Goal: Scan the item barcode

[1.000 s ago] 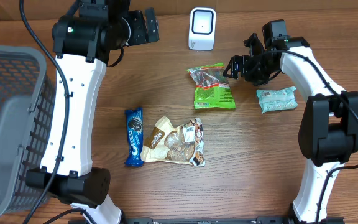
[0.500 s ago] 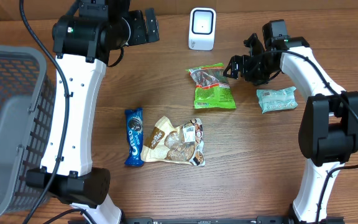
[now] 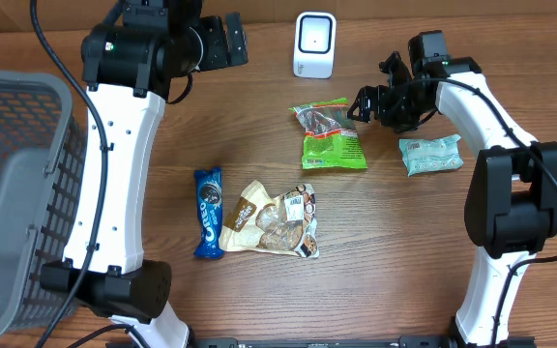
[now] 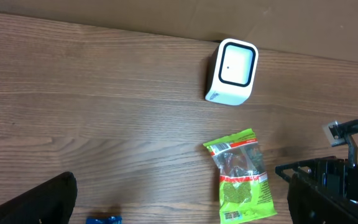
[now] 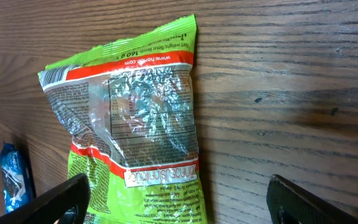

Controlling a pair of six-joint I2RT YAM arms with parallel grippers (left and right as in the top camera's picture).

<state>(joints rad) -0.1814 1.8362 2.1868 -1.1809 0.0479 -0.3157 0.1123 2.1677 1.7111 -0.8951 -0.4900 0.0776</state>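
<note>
1. Overhead: the white barcode scanner stands at the far edge of the wooden table. The green snack bag lies flat just in front of it. The right gripper hangs by the bag's far right corner, jaws spread, nothing in them. The left gripper sits up high, left of the scanner. An Oreo pack and a beige cookie bag lie side by side nearer the front. There's a mint packet right of the green bag and a grey basket at the far left.
2. Left wrist: its fingers are wide apart and empty. The scanner and green bag are both in view below. The dark bulk at lower right is probably partly the other arm, hard to say.
3. Right wrist: the green bag lies flat on the wood, filling the view between the two parted fingers, untouched.
</note>
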